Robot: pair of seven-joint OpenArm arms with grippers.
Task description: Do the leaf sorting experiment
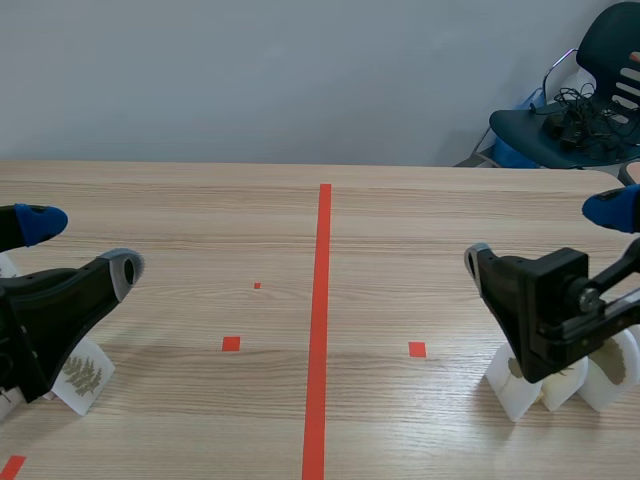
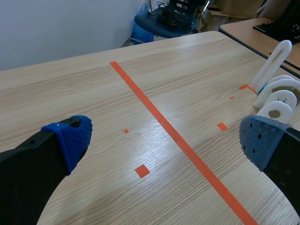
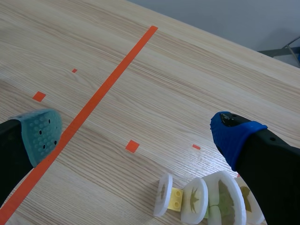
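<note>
Several white discs with pressed leaves (image 1: 560, 385) stand on edge in a row at the table's right, under my right arm. In the right wrist view these discs (image 3: 206, 199) sit just ahead of the gripper, joined by a small yellow brick (image 3: 176, 198). My right gripper (image 1: 545, 235) (image 3: 136, 136) is open with nothing between its fingers. At the left, a white card with a leaf print (image 1: 85, 375) leans beside my left arm. My left gripper (image 1: 82, 246) (image 2: 164, 140) is open and empty over bare wood. The left wrist view shows the row of discs (image 2: 279, 96) far ahead beside one finger.
An orange-red tape line (image 1: 322, 330) runs down the table's middle, with small tape squares on both sides. A dark chair with cables (image 1: 590, 110) stands beyond the far right corner. Another table's edge (image 2: 262, 28) shows past it in the left wrist view.
</note>
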